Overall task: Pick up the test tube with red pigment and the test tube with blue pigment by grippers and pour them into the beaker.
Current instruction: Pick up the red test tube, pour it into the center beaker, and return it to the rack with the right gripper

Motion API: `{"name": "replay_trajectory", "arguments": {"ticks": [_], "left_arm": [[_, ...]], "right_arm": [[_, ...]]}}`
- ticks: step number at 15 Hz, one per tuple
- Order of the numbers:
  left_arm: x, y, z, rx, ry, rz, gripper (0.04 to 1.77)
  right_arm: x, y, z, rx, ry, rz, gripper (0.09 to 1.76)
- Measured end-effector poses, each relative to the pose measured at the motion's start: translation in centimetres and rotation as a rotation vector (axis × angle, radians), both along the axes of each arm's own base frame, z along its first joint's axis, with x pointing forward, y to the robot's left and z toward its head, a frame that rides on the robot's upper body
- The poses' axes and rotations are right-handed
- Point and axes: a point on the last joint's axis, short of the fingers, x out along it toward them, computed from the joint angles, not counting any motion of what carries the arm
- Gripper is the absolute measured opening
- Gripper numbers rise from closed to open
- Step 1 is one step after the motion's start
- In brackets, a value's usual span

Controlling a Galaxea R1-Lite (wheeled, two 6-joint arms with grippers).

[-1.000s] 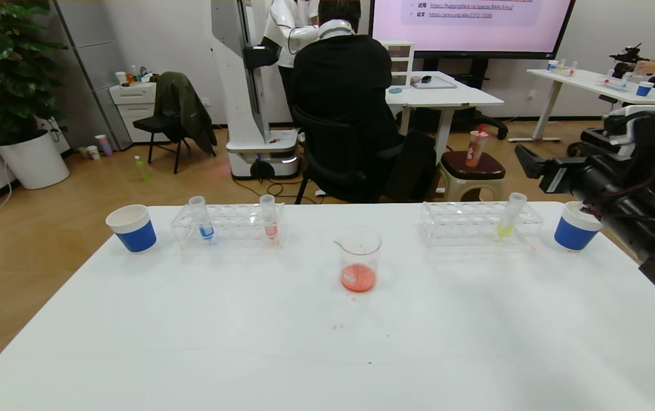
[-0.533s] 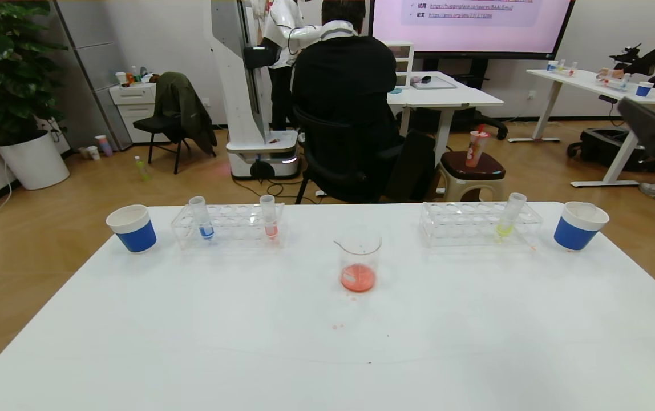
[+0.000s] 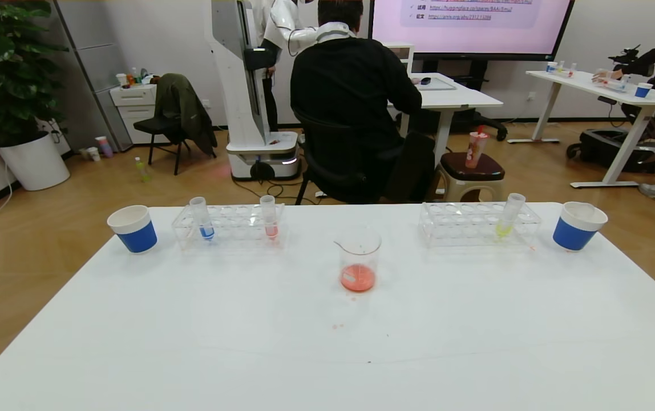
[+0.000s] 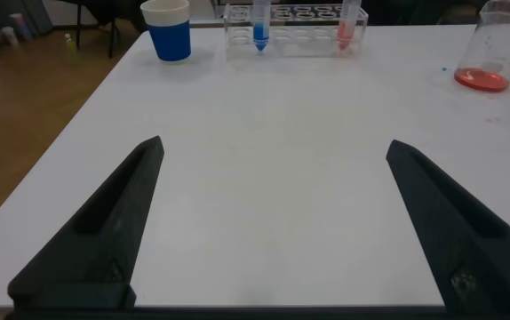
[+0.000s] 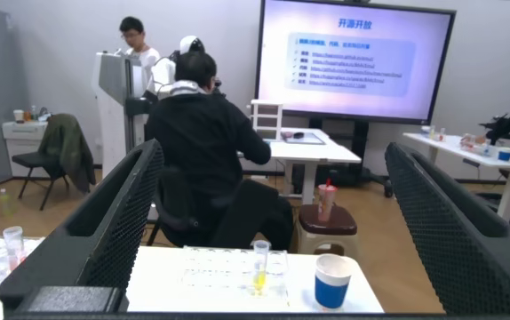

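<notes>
The test tube with blue pigment (image 3: 202, 218) stands upright in the clear left rack (image 3: 230, 231); it also shows in the left wrist view (image 4: 260, 22). The beaker (image 3: 358, 260) stands at the table's middle with red-orange liquid in its bottom, and shows in the left wrist view (image 4: 495, 44). No tube with vivid red-orange liquid is in view. My left gripper (image 4: 274, 147) is open and empty, low over the near left of the table, well short of the rack. My right gripper (image 5: 274, 149) is open and empty, raised and back from the table. Neither gripper shows in the head view.
A tube of paler pinkish-red liquid (image 3: 269, 220) stands in the left rack. A yellow-green tube (image 3: 509, 215) stands in the right rack (image 3: 464, 225). Blue-and-white paper cups stand at the far left (image 3: 132, 228) and far right (image 3: 577, 226). Red drops mark the table near the beaker.
One second ago my right arm reached in over the right paper cup; it has drawn back out of the head view. The tubes, beaker and cups have not moved.
</notes>
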Motion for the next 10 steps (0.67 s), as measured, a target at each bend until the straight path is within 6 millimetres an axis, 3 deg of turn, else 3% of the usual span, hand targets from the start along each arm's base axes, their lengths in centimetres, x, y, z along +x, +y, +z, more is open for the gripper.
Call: {"name": "replay_trajectory", "arguments": {"ticks": [2, 4, 7, 10], "left_arm": [[0.0, 0.0, 0.0, 0.0, 0.0, 0.0, 1.75], [0.0, 0.0, 0.0, 0.0, 0.0, 0.0, 1.75], [0.0, 0.0, 0.0, 0.0, 0.0, 0.0, 1.75], [0.0, 0.0, 0.0, 0.0, 0.0, 0.0, 1.75]], "right_arm": [[-3.3, -0.3, -1.3, 0.024, -0.033, -0.067, 1.74], [-5.2, -0.3, -2.0, 0.028, -0.085, -0.083, 1.74], [-6.4, -0.3, -3.0, 0.019, -0.125, -0.079, 1.74], [-7.3, -0.1, -6.0, -0.011, -0.087, -0.066, 1.74]]}}
